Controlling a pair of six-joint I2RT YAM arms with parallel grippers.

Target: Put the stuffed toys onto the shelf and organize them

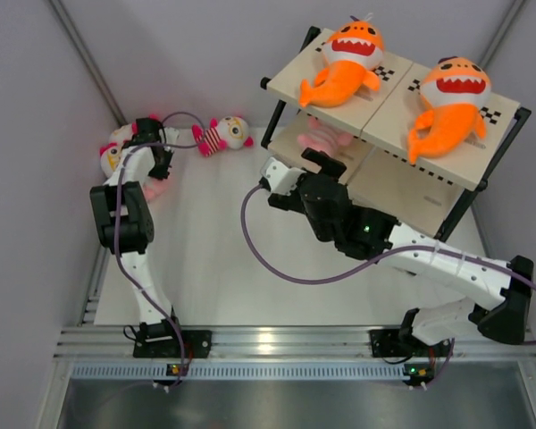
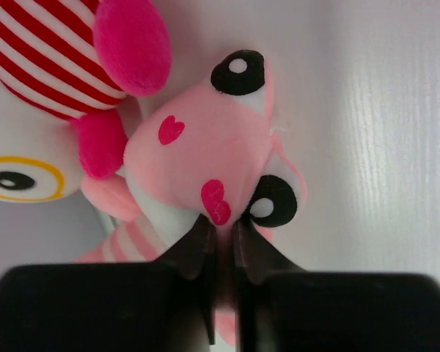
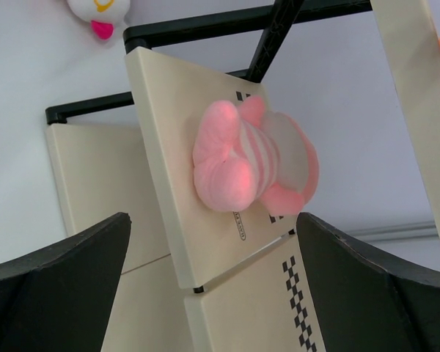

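Observation:
Two orange sharks [image 1: 347,61] [image 1: 448,105] lie on the top boards of the shelf [image 1: 479,166]. A pale pink doll [image 1: 324,138] [image 3: 249,158] lies on the tier below, and my right gripper [image 1: 314,164] [image 3: 213,286] stands open just in front of it, holding nothing. At the far left my left gripper [image 1: 158,170] [image 2: 224,235] is shut on the lower edge of a second pink doll's [image 2: 205,154] head. A striped white-faced doll [image 1: 114,154] [image 2: 37,88] lies against that doll. Another striped doll [image 1: 221,134] lies on the table farther right.
The shelf's black tube frame [image 1: 281,107] stands between the left toys and the lower tiers. Grey walls [image 1: 36,107] close in the table on the left and at the back. The right arm [image 1: 429,255] stretches across the table's right half.

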